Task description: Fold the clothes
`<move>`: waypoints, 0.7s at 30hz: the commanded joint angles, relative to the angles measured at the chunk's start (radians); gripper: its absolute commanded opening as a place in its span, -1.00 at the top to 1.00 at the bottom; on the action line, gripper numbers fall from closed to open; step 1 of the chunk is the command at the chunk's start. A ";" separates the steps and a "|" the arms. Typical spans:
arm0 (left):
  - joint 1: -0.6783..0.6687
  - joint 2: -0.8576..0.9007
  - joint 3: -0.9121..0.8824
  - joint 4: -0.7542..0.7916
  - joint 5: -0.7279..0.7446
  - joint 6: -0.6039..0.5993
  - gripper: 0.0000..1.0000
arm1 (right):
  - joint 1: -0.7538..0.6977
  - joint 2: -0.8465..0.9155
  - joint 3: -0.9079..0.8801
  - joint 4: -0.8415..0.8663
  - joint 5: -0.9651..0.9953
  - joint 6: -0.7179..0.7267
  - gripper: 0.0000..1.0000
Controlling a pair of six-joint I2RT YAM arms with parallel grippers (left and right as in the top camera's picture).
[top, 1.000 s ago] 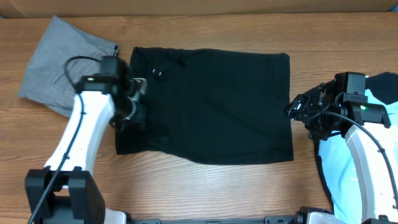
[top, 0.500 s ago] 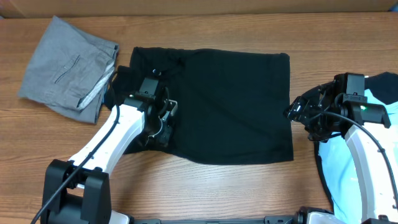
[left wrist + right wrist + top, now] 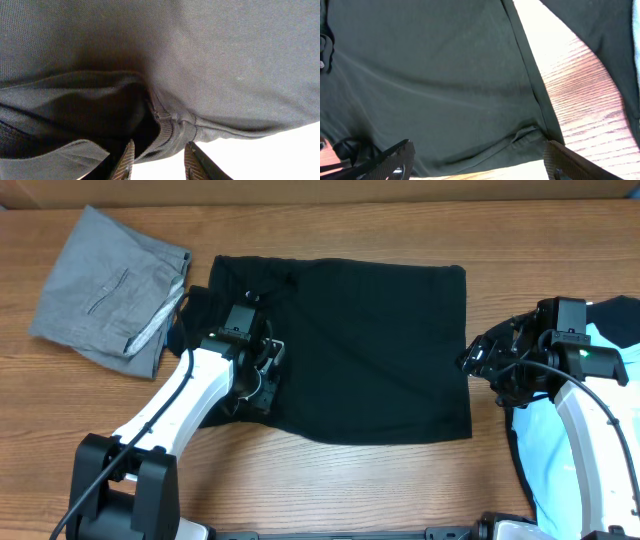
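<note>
Overhead layout: shirt [image 3: 370,350] lies flat at centre frame on the table [image 3: 330,490]; trousers [image 3: 105,300] sit upper left, tee [image 3: 540,470] at the right edge under the right arm.
Shirt axis: the long axis runs left to right across the frame. The end with the small white logo [image 3: 255,297] and bunched fabric points left, and the straight stitched edge points right.
Left gripper [image 3: 159,159]: over the shirt's left part, jaws partly open at a fold of hem, not yet closed on it.
Right gripper [image 3: 477,162]: just beside the shirt's right edge, jaws wide apart, holding nothing.
Risk, slip: if the pinch is shallow, at the fingertips only, the fold could slide out mid-carry and drop in a heap.
Risk, drag: the right edge is not pinned, so a pull from one side could shift the whole shirt and leave it skewed.
Risk, layers: the bunch seems to be several layers. Lifting only the top one would leave creases underneath.
Risk, snag: the tee is close below the right arm, and a low sweep could catch it.
</note>
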 commanded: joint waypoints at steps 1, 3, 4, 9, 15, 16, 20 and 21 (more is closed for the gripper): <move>-0.002 0.013 -0.012 0.016 -0.007 0.007 0.28 | -0.004 -0.009 0.018 0.002 0.009 -0.008 -0.72; -0.002 0.013 -0.026 0.034 -0.006 0.013 0.28 | -0.004 -0.009 0.018 0.000 0.009 -0.008 -0.71; -0.002 0.013 -0.032 0.039 -0.005 0.012 0.35 | -0.004 -0.009 0.018 -0.003 0.009 -0.008 -0.71; -0.002 0.013 -0.037 0.039 0.006 0.013 0.59 | -0.004 -0.009 0.018 -0.013 0.009 -0.008 -0.71; -0.002 0.013 -0.033 0.024 0.052 0.012 0.92 | -0.004 -0.009 0.018 -0.017 0.009 -0.008 -0.71; -0.002 0.012 -0.028 0.018 0.060 0.012 0.92 | -0.004 -0.009 0.018 -0.018 0.009 -0.008 -0.71; -0.002 0.012 0.007 0.023 0.055 0.012 0.92 | -0.004 -0.009 0.018 -0.017 0.009 -0.008 -0.71; -0.002 0.012 0.017 0.034 0.055 0.013 0.92 | -0.004 -0.009 0.018 -0.017 0.009 -0.008 -0.71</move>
